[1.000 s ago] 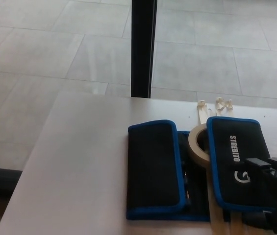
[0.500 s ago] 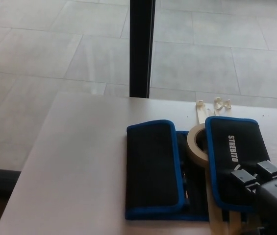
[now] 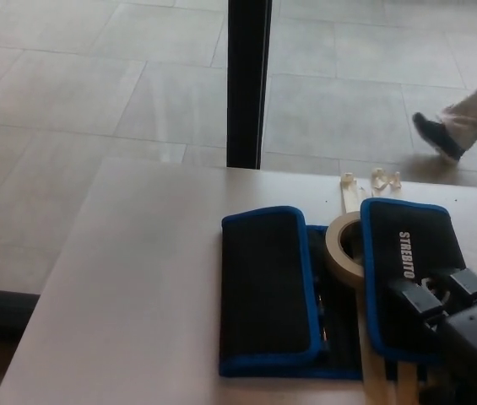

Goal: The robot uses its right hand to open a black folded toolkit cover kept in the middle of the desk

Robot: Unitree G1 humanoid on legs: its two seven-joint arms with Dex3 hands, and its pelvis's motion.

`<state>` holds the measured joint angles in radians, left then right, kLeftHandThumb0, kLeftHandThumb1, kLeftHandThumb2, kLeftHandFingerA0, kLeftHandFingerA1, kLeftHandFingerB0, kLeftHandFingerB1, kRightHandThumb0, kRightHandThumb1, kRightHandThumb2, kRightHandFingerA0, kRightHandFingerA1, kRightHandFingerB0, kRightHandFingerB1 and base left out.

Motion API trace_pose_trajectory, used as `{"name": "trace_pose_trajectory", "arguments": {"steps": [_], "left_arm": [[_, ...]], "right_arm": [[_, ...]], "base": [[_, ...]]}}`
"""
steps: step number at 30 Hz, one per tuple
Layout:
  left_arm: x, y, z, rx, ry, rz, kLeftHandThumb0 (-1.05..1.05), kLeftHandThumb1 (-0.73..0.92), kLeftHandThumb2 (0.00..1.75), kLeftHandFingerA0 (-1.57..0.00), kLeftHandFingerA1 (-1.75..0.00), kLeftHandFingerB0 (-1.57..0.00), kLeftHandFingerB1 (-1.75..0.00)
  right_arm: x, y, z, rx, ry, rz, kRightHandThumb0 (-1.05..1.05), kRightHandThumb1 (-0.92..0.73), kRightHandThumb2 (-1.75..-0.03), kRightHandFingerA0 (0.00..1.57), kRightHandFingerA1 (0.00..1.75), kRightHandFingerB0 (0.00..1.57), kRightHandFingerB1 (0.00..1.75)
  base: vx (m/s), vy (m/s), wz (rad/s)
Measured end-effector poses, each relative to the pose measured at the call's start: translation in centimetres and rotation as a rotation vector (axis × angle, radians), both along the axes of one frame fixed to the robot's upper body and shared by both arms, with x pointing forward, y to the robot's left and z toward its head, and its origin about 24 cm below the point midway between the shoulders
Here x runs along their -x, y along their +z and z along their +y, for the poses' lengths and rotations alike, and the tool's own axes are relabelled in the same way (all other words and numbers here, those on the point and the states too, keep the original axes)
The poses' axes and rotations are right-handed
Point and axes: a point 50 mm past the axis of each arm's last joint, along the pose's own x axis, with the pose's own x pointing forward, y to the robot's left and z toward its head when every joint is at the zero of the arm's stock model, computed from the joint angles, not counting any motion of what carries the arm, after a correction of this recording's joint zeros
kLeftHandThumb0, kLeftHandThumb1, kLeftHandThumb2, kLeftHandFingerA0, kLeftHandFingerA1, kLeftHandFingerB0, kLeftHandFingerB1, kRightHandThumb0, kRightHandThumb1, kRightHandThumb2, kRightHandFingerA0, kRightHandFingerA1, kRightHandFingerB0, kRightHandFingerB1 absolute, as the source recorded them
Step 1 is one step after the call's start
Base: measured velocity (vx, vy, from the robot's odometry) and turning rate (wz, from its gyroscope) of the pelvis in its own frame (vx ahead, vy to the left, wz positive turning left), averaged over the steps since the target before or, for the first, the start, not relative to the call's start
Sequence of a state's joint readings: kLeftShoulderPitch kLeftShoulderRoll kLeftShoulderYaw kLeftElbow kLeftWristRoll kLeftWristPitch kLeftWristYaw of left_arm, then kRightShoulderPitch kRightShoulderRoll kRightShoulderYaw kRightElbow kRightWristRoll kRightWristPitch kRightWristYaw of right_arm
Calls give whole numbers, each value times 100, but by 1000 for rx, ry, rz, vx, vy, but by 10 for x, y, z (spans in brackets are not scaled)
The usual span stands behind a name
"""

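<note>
Our right robot hand [image 3: 453, 316] sits at the lower right of the head view, two thick fingers [image 3: 420, 297] lying on the lower part of the right flap [image 3: 407, 278] of the toolkit [image 3: 306, 295]. We cannot tell whether it is gripping the flap's edge or only resting on top of it. Our left robot hand does not show.

The toolkit lies on the worktop [image 3: 137, 295], towards its right side in this view, with its near edge close to us. It is black fabric with blue piping. The left flap [image 3: 265, 287] lies flat; the right flap, printed with white lettering, lies beside it, with a narrow strip of the inside showing between them. A tape roll [image 3: 344, 249] leans in the gap against the right flap's upper inner edge, and pale strips [image 3: 365, 181] lie on the worktop behind it.

We judge the cover soft and light: a padded flap that will bend instead of swinging as a stiff board, and the whole kit may slide on the smooth worktop if pulled sideways. The piped inner edge of the flap looks the best place to hook, lifting up and outward. The tape roll may topple or roll as the flap moves.

Beyond the worktop stand a dark post [image 3: 246, 84] and tiled floor, where a person's leg and shoe [image 3: 441, 135] pass at upper right.
</note>
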<state>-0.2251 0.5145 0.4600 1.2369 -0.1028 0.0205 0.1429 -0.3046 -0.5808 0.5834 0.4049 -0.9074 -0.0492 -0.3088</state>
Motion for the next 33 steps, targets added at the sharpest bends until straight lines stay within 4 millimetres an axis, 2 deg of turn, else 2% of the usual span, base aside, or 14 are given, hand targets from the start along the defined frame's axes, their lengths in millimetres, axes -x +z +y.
{"name": "trace_pose_trajectory", "arguments": {"steps": [8,9,10,16,17,20,21,23,30,33], "left_arm": [[1,2,2,-10,4,-6,-45,56,57,-62,-74,-62,-56],[1,2,2,-10,4,-7,-46,57,57,-63,-74,-62,-56],[1,2,2,-10,3,-7,-45,58,57,-63,-74,-61,-55],[0,1,2,-10,1,-5,-46,58,57,-60,-73,-62,-56],[0,1,2,-10,0,-5,-46,57,57,-61,-74,-61,-56],[0,1,1,-10,-1,-5,-46,58,57,-63,-75,-62,-55],[0,1,1,-10,-1,-4,-46,58,57,-63,-75,-62,-55],[0,1,1,-10,-1,-5,-45,57,57,-62,-74,-64,-56],[0,1,1,-11,-2,-3,-46,58,57,-62,-75,-60,-56],[0,1,1,-11,-2,-3,-46,57,57,-64,-76,-64,-57]], "right_arm": [[-3,-1,-5,64,-39,-48,-35,-48,-102,4,55,0,50],[-3,-1,-5,67,-42,-50,-37,-66,-63,85,159,47,46],[-4,0,-5,66,-42,-60,-32,-66,-62,86,166,48,46],[-10,8,-3,31,-13,-161,-32,-66,-63,89,167,54,46],[-10,8,-3,26,-8,-170,-31,-68,-63,84,167,62,46],[-9,7,-5,14,1,-195,-35,-68,-63,81,165,69,46],[-9,7,-5,10,4,-204,-35,-68,-63,81,165,69,46],[-8,6,-7,2,10,-220,-36,-68,-60,85,165,80,52],[-7,4,-11,-26,30,-277,-36,-65,-62,86,168,84,55],[-6,4,-12,-42,40,-298,-35,-67,-62,86,171,88,65]], "base": [[0,0,0],[0,0,0],[0,0,0],[0,0,0],[0,0,0],[0,0,0],[0,0,0],[0,0,0],[0,0,0],[0,0,0]]}}
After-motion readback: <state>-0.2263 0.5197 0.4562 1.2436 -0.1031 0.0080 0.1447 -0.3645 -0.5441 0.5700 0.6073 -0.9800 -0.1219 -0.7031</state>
